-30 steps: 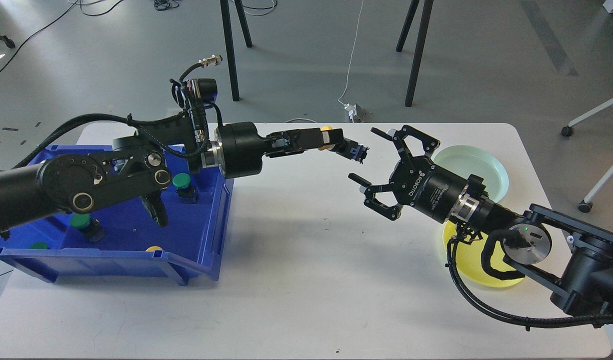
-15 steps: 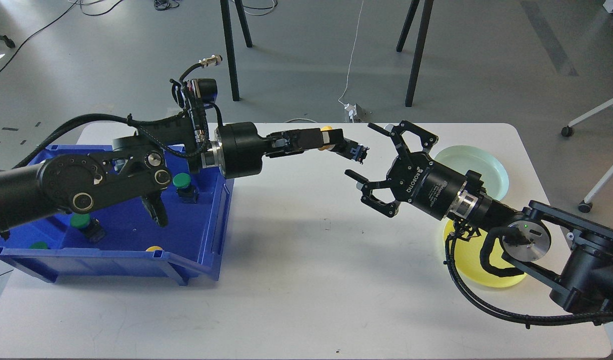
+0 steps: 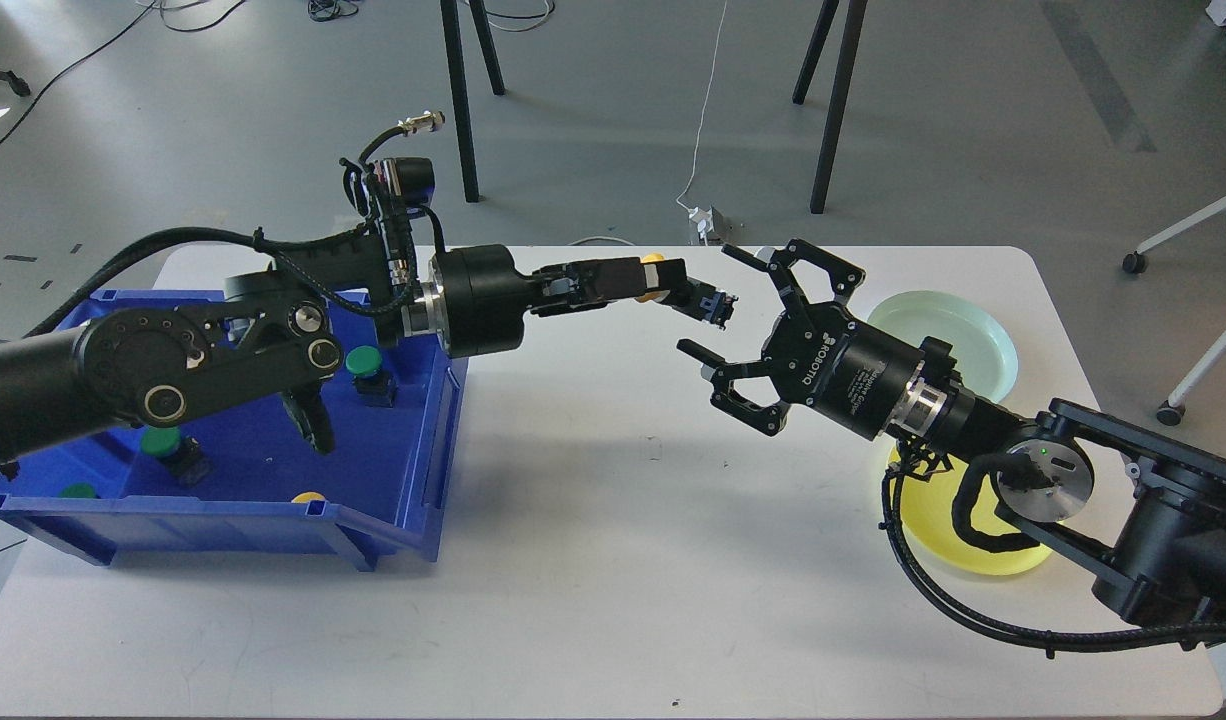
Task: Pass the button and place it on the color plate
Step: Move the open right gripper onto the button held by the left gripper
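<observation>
Head view of the handover stage, read from left to right. At far left, a blue bin rests on the white table and holds several green-capped buttons, with one yellow cap near its front wall. The left arm reaches over the bin toward the table's centre; the left gripper is pinched on a yellow-capped button, the yellow cap showing between the fingers and the dark body projecting to the right, held in the air above the table. Just to the right of it, the right gripper faces it with its two fingers spread wide, one above and one below the projecting body, near it but not yet touching so far as can be judged. Further right lie a pale mint plate toward the far edge and a yellow plate toward the near edge, the latter partly hidden by the right arm. Judged step: the pass is in hand, with the receiving arm positioned but the transfer not yet made. The next move would call for bringing the spread fingers around the button's free end, pressing them together before the left gripper lets go, then carrying the button to the plate of matching colour, presumably the yellow one.
</observation>
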`<act>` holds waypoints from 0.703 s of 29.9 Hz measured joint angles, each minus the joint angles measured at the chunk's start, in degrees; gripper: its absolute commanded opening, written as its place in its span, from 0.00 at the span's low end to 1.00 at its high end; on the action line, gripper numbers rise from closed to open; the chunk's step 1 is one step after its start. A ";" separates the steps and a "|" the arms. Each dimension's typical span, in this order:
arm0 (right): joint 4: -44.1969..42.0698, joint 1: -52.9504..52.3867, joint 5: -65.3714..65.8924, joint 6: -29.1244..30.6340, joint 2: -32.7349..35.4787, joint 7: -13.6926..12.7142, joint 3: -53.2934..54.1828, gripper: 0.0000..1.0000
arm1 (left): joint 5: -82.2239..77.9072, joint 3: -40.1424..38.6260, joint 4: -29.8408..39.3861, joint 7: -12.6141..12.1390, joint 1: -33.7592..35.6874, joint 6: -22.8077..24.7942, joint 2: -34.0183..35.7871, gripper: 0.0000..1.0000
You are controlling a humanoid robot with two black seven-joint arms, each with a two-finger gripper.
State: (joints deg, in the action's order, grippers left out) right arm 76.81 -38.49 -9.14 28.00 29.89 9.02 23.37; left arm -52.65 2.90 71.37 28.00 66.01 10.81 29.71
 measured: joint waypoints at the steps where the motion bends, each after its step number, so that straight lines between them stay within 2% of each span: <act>1: 0.13 0.00 0.00 0.00 0.00 0.00 0.00 0.87 | 0.00 0.00 0.00 0.00 0.00 0.00 0.00 0.10; 8: 0.43 -0.07 0.17 0.00 0.02 -0.06 0.01 0.74 | 0.00 0.00 0.00 0.00 0.08 0.00 0.00 0.10; 13: 0.11 -0.09 0.51 0.00 -0.15 -0.02 0.01 0.57 | 0.00 0.00 0.00 0.00 0.07 0.00 0.00 0.10; 21: -1.04 -0.09 0.61 0.00 -0.35 0.03 0.05 0.51 | 0.00 0.00 0.00 0.00 0.01 0.00 0.00 0.10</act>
State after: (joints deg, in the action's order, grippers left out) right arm 75.77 -38.58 -8.53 28.00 29.54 9.05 23.42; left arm -52.64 2.90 71.37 28.00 66.02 10.81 29.71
